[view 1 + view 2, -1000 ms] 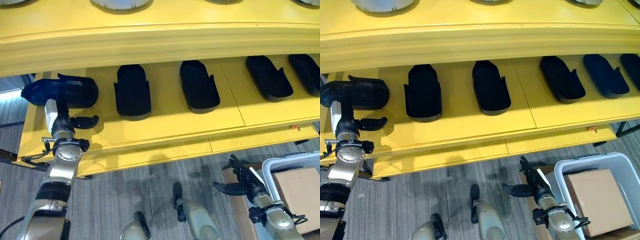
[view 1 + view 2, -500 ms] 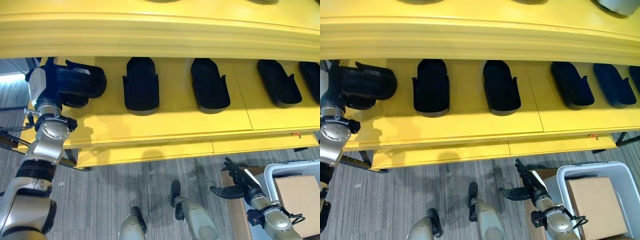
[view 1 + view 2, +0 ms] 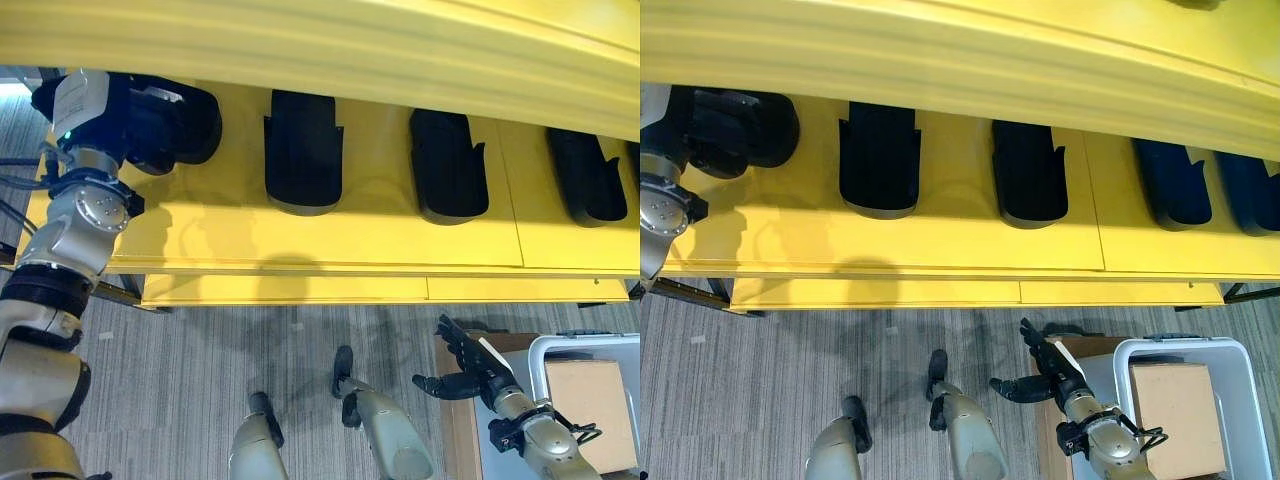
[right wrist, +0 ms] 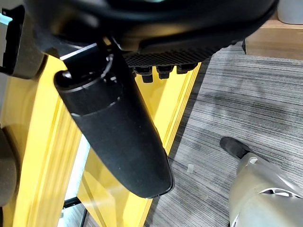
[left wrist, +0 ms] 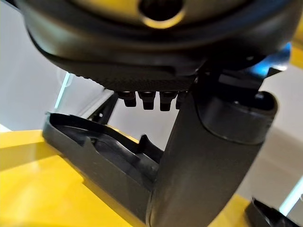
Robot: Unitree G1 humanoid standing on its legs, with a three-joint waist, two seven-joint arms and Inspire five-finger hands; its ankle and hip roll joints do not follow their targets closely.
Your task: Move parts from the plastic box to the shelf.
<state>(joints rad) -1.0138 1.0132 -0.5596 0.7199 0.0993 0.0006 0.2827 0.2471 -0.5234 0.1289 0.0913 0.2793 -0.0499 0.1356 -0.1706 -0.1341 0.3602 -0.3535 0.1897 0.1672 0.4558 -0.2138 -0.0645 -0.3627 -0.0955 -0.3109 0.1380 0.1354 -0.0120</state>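
Your left hand (image 3: 95, 125) sits at the far left end of the yellow shelf (image 3: 330, 235), at the leftmost black moulded plastic part (image 3: 170, 122). That part lies on the shelf surface, crosswise to its neighbours. In the left wrist view the thumb reaches down against the part's rim (image 5: 99, 156); you cannot tell whether the fingers are clamped on it or merely resting there.

Further black moulded parts lie in a row along the same shelf, each set lengthwise and apart from the next: a second black part (image 3: 302, 150) just beside the leftmost one, a third black part (image 3: 450, 180) near the middle, and a fourth black part (image 3: 590, 178) toward the right.

Your right hand (image 3: 470, 372) hangs low over the grey striped floor (image 3: 190, 370), fingers spread apart and holding nothing. It is just beside the pale grey plastic box (image 3: 1240, 420), which contains a brown cardboard carton (image 3: 1175, 405).
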